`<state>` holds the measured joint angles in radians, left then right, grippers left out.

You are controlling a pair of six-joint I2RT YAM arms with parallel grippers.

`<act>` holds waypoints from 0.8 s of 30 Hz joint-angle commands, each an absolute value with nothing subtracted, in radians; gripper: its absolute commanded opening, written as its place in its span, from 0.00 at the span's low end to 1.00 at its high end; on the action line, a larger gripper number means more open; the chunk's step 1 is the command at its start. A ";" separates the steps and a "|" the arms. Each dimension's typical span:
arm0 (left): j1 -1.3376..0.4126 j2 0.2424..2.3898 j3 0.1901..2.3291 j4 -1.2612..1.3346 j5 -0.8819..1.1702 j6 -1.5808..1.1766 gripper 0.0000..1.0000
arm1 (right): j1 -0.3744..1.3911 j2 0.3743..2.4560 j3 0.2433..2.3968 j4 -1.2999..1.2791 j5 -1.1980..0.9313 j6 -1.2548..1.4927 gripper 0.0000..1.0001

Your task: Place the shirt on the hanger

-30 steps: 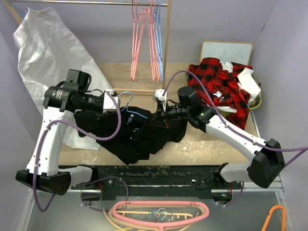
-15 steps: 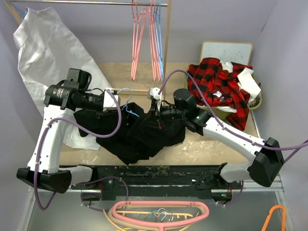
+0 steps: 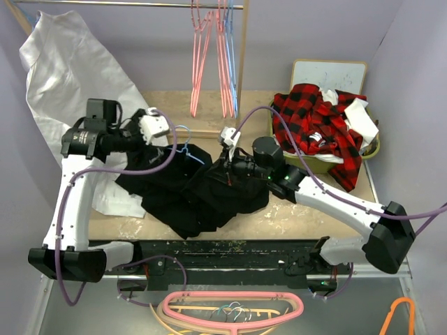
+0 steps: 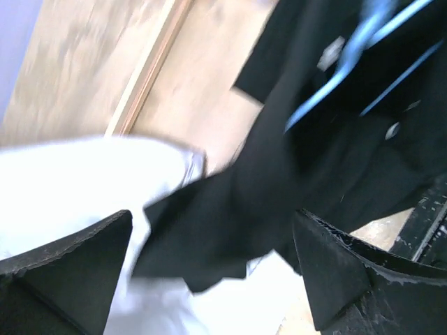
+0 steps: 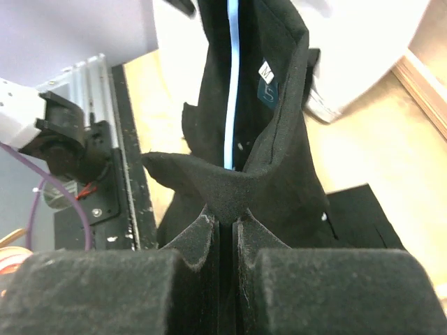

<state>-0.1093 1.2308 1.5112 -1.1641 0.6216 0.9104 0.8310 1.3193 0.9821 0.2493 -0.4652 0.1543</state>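
- Shirt (image 3: pixel 183 199) crumpled on tabletop (image 3: pixel 307 209), in middle, between 2 arms; its left edge lies over white cloth (image 3: pixel 70 77).
- Hanger (image 3: pixel 190 152) on upper part of shirt; in right wrist view, blue wire runs inside collar opening, beside size label.
- Right gripper (image 5: pixel 225 227) closed tight, pinches fold of shirt fabric near collar.
- Left gripper (image 4: pixel 213 230) spread wide, holds nothing, hovers above shirt's left part and white cloth, near hanger hook.
- Plaid shirt (image 3: pixel 318 125) heaped in basket (image 3: pixel 376 145) at right.
- Pink hangers (image 3: pixel 209 63) hang on rail (image 3: pixel 140 4) at back.
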 commanded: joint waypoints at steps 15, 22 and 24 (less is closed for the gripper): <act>0.051 1.136 2.079 -1.077 -0.058 0.537 0.99 | 0.973 1.484 1.440 -0.084 -0.395 -0.103 0.00; 0.116 1.238 2.087 -0.360 -0.965 0.433 0.99 | 0.977 1.716 1.996 -0.152 0.188 0.065 0.00; 0.121 1.257 2.095 -0.322 -1.018 0.371 0.99 | 0.977 1.708 1.998 -0.063 0.300 0.090 0.00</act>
